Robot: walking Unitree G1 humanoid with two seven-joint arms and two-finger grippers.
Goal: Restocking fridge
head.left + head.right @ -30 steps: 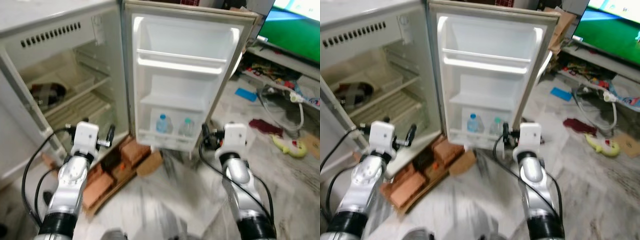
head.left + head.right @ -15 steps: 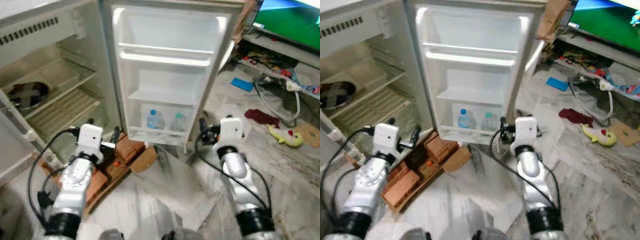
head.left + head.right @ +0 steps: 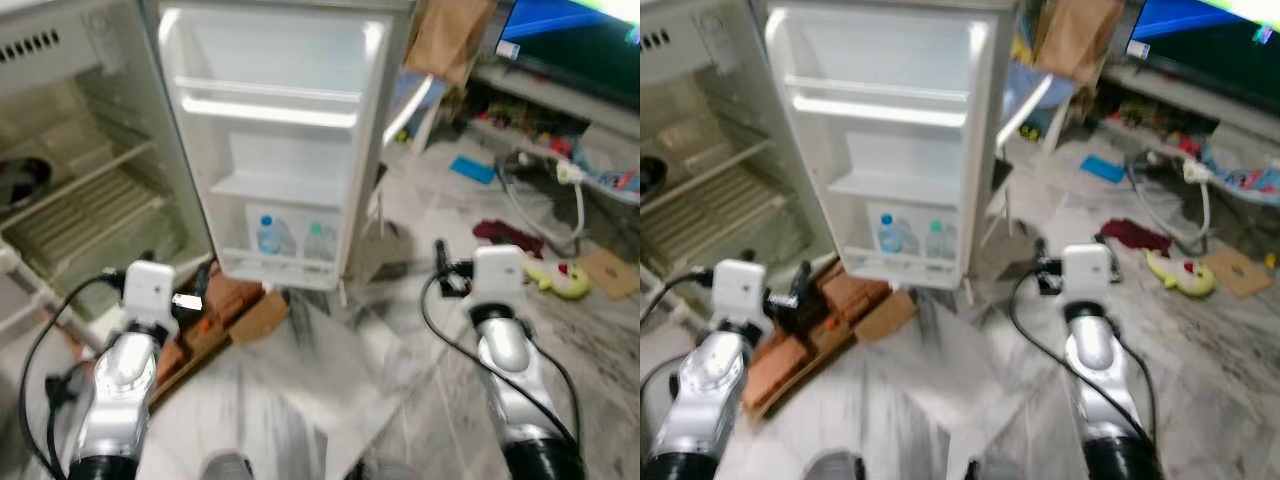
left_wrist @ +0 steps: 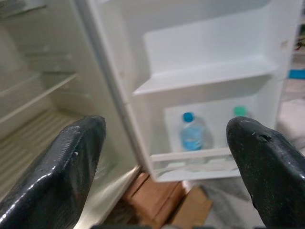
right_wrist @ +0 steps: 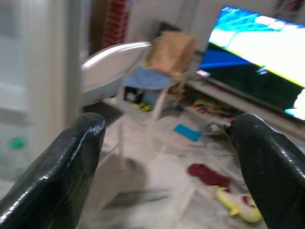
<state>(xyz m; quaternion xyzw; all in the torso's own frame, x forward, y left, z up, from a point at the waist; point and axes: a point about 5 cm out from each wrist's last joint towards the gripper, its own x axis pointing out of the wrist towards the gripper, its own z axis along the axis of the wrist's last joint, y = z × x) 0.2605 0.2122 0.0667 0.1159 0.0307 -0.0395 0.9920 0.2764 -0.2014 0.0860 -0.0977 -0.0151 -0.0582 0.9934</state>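
The fridge stands open, and its white door [image 3: 270,130] faces me with empty upper shelves. Two water bottles sit side by side in the bottom door shelf: one with a blue cap [image 3: 268,236] and one with a green cap [image 3: 318,240]. My left gripper [image 4: 164,126] is open and empty, held low in front of the fridge body [image 3: 80,200], pointing at the door shelf. My right gripper [image 5: 166,121] is also open and empty, out to the right of the door over the marble floor.
Bricks and cardboard [image 3: 235,310] lie at the fridge's foot. A white chair with a brown bag [image 3: 445,40] stands behind the door. A TV [image 3: 580,40], a red cloth [image 3: 497,232], a yellow toy [image 3: 560,280] and cables lie to the right. A dark bowl [image 3: 15,180] sits inside the fridge.
The whole view has swung to the right, so the fridge sits further left and the chair with the bag has come into view. Both grippers stay open and empty.
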